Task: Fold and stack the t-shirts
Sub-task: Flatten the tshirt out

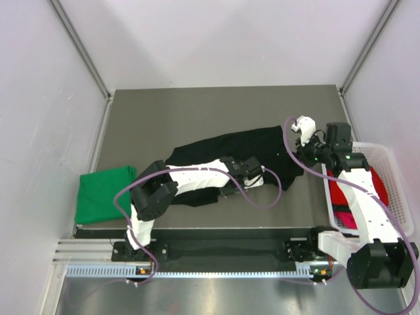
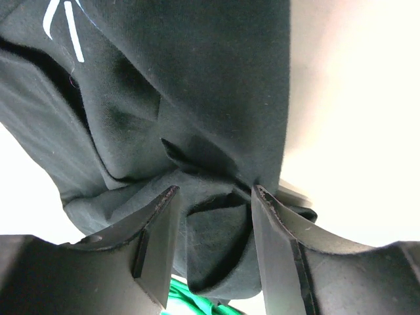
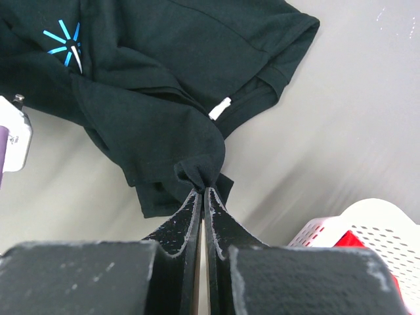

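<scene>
At the table's (image 1: pixel 197 111) right edge, a red shirt (image 1: pixel 336 195) and something pink (image 1: pixel 344 218) are being held in the basket (image 1: pixel 401 190), both partly hidden by the right arm (image 1: pixel 367 203). Mid-table, the black shirt (image 1: pixel 256 147) is being pinched at a bunched edge by the right gripper's (image 3: pixel 202 190) jaws, while the left gripper's (image 2: pixel 214 191) jaws are being held spread about a loose fold of it.

The large t-shirt (image 1: pixel 249 147) lies across the middle of the tabletop (image 1: pixel 197 108). A folded t-shirt (image 1: pixel 102 193) sits at the left edge, near the front. The basket (image 1: pixel 396 164) by the right edge holds more t-shirts (image 1: pixel 336 195).
</scene>
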Robot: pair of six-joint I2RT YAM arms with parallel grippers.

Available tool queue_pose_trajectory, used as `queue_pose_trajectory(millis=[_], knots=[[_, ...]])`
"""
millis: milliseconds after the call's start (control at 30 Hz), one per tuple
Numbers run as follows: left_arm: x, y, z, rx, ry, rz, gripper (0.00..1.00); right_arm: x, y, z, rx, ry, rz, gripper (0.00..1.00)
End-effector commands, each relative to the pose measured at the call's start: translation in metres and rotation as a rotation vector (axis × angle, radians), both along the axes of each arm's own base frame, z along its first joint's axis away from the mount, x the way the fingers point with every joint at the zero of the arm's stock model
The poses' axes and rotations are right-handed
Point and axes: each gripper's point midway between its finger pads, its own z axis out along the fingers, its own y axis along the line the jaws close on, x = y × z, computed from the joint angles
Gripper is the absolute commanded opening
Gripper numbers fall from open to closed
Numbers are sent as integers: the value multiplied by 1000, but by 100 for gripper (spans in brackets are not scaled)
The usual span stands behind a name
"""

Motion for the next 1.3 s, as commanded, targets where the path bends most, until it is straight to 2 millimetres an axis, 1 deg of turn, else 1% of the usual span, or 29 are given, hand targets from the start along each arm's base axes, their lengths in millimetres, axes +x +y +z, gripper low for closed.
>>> queue_pose_trajectory(millis=[0,200,300,367,400,433,533,567,600,667,733,767,800,833,867,900,933,967,1000,1033,1067,1100,1133,1167,1200,1233,1267], knots=[[8,1,-2,24,-39,0,53,5,0,5,9,-37,9,0],[15,0,-10,54,-58,6,53,3,-1,2,7,-35,11,0],[15,-3,-11,52,-53,7,50,2,0,1,7,-34,12,0],[18,-3,-10,53,-66,8,35,2,0,1,8,-35,12,0],[20,-4,-7,46,-77,10,29,2,0,3,8,-41,12,0],[21,-4,-6,47,-83,7,27,1,0,1,9,-38,12,0],[27,-5,4,42,-123,8,15,1,-1,1,5,-43,10,0],[29,-6,8,36,-136,10,4,1,-1,1,4,-43,9,0],[31,-6,14,29,-151,10,0,1,-1,2,4,-45,9,0],[37,-8,25,12,-170,15,0,2,-1,4,6,-48,8,0],[45,-7,44,-13,-207,20,0,3,-1,9,7,-60,7,0],[54,-4,54,-24,-229,34,0,4,-1,12,8,-62,6,0],[63,-1,73,-54,-266,47,0,5,-1,14,6,-68,3,0],[71,6,83,-63,-287,53,0,7,-3,21,1,-86,-6,0],[91,23,98,-94,-304,115,0,9,-4,27,4,-102,-21,0],[101,36,120,-134,-322,155,0,12,-6,33,2,-119,-33,0],[111,49,133,-163,-328,200,0,18,-7,47,2,-157,-46,0],[134,73,156,-232,-336,276,0,25,-18,59,5,-193,-88,0],[140,91,178,-266,-358,308,0,32,-20,66,7,-207,-104,0],[155,119,195,-286,-389,368,0,41,-23,88,10,-253,-119,0],[161,129,214,-320,-424,371,0,46,-25,98,21,-265,-135,0],[159,142,238,-345,-477,373,0,57,-28,99,27,-249,-150,0],[163,152,255,-342,-534,359,0,67,-30,127,35,-303,-162,0],[164,164,266,-331,-570,365,0,74,-35,138,59,-309,-192,0],[160,174,286,-334,-626,368,0,86,-38,142,73,-301,-209,0],[162,182,301,-329,-676,361,0,95,-45,176,92,-365,-227,0],[161,187,311,-324,-709,363,0,101,-47,188,124,-374,-246,0]])
